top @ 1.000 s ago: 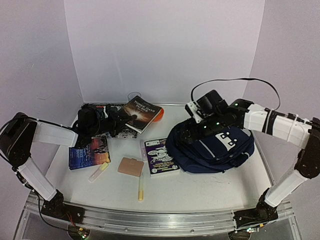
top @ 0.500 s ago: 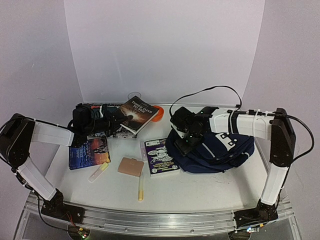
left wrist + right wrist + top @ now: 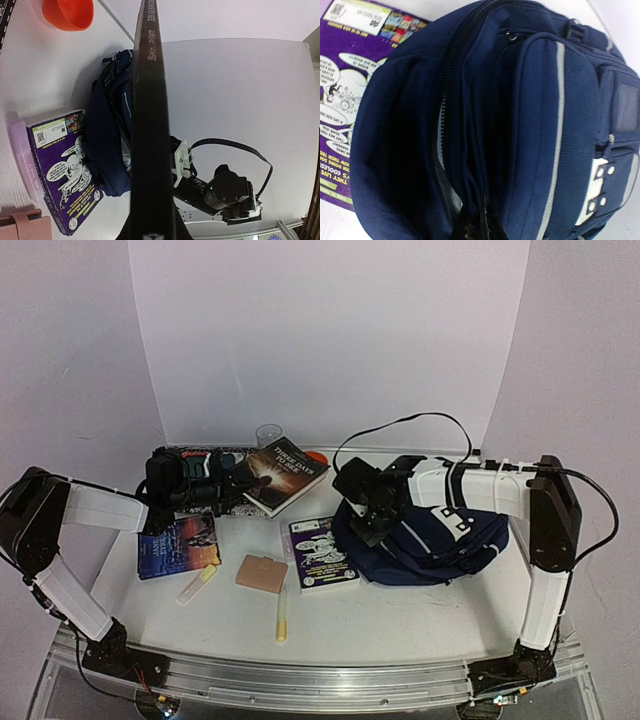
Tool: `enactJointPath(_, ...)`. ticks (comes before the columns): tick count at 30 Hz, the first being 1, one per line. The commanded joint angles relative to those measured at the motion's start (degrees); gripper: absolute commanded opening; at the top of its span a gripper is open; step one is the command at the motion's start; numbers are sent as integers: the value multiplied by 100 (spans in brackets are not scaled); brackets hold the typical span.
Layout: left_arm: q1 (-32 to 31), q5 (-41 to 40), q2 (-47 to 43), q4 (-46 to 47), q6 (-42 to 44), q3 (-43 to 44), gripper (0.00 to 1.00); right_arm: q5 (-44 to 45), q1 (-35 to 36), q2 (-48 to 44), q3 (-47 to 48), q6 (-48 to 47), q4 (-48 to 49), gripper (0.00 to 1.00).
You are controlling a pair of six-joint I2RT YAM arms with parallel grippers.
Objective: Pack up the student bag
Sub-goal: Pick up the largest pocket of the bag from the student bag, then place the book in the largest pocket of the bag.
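Note:
The student bag (image 3: 440,535) is a navy backpack with a thin white stripe, lying on the right of the table. Its main zip gapes open, and the right wrist view shows pale lining inside the student bag (image 3: 530,100). My right gripper (image 3: 372,525) sits at the bag's left edge. In its wrist view the right gripper (image 3: 479,227) is shut on a fold of blue fabric beside the zip. My left gripper (image 3: 235,480) is shut on a dark paperback book (image 3: 285,472), held off the table at the back. The book's spine (image 3: 150,125) fills the middle of the left wrist view and hides the left gripper (image 3: 151,231).
A purple comic book (image 3: 322,552) lies just left of the bag. Near it are a pink wallet (image 3: 262,573), a yellow marker (image 3: 281,618) and a second marker (image 3: 197,584). A sunset-cover book (image 3: 178,545) lies at the left. A clear cup (image 3: 268,434) and an orange bowl (image 3: 316,456) stand at the back.
My right gripper swung left and down from above the bag to its left edge and shut on the fabric. The left gripper carried the book slightly to the right, covering most of the orange bowl.

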Motion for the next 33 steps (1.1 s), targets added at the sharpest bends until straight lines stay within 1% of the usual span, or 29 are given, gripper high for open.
enactJointPath(1,-138,435,-126,385,-141,135,0,883,-15,-851,423,21,-345,0)
enactJointPath(9,-626,662,-47,382,-298,265,0,1904,8,-1588,747,-202,-274,0)
enactJointPath(14,-991,802,136,382,-401,493,0,2257,29,-1905,680,-420,151,0)
enactJointPath(19,-1195,759,364,378,-511,799,0,2140,132,-2344,211,-977,1050,0)
enactJointPath(26,-1543,808,903,375,-939,1524,0,2067,273,-2557,-45,-1153,1508,0)
enactJointPath(33,-1889,613,1604,381,-1341,2081,0,1868,397,-2671,-186,-1224,1938,0)
